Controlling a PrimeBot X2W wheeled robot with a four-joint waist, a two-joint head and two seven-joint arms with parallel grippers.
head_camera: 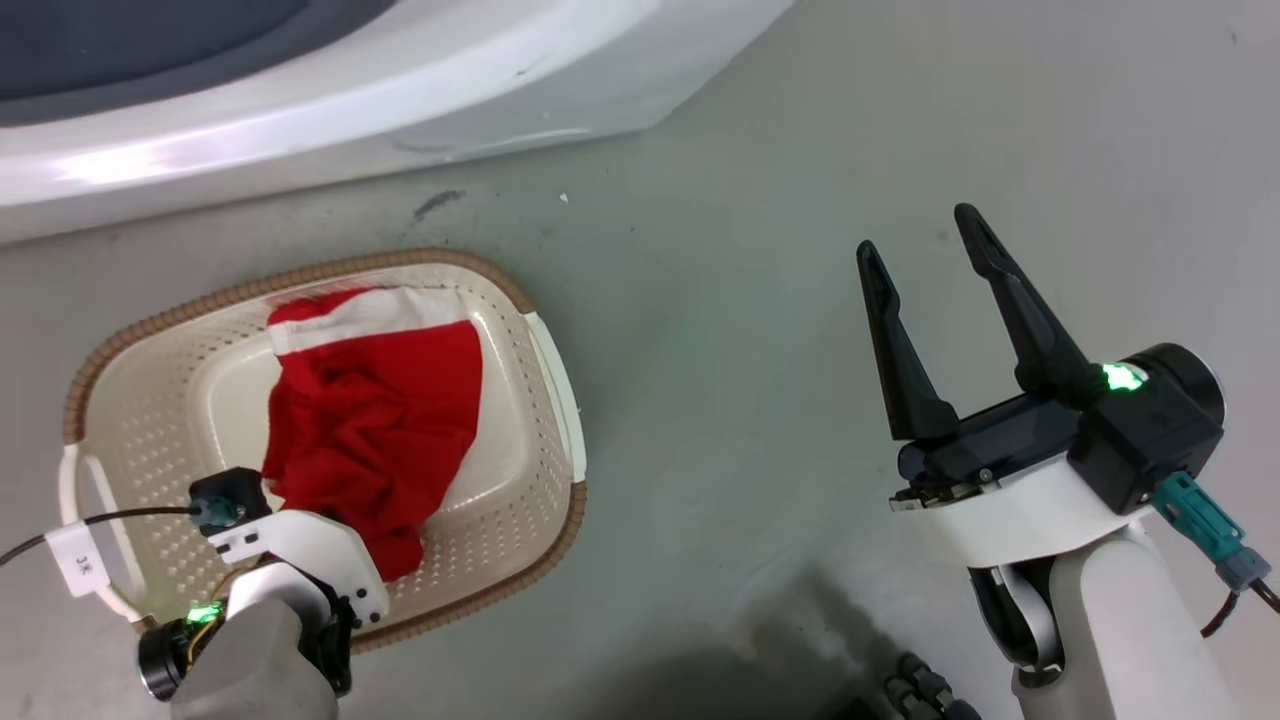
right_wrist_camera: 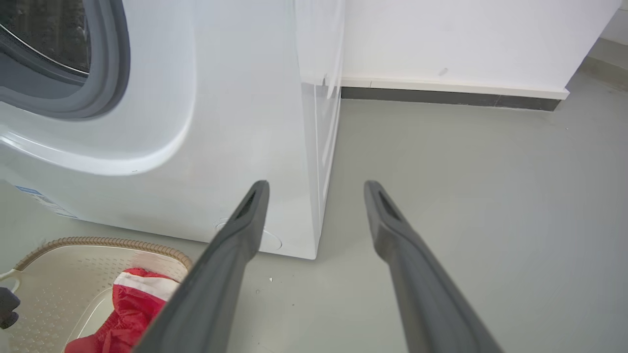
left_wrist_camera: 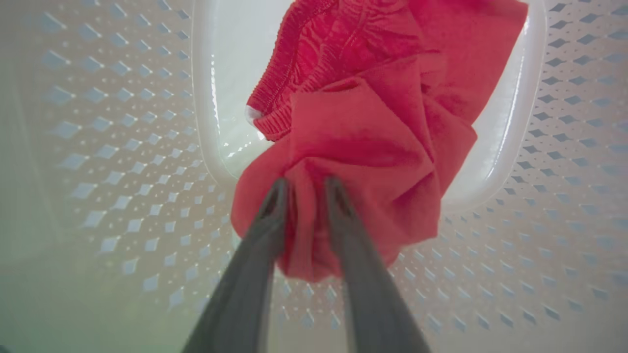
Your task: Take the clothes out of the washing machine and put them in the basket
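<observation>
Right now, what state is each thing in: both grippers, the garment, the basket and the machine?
washing machine: porthole gasket exposed; drum contents cannot be told.
basket: upright on the floor, holding the red garment.
red garment: crumpled, lying in the basket.
left gripper: half open, still opening around a fold of the red garment.
right gripper: open, empty, above the floor.

Bright even light filling all views. Glare streaking along washing machine [head_camera: 130,160] front; dark shadow pooling on floor [head_camera: 700,665]. Left hand [left_wrist_camera: 306,185] fingers blurring near lens; basket [left_wrist_camera: 122,147] wall softening at edges.
</observation>
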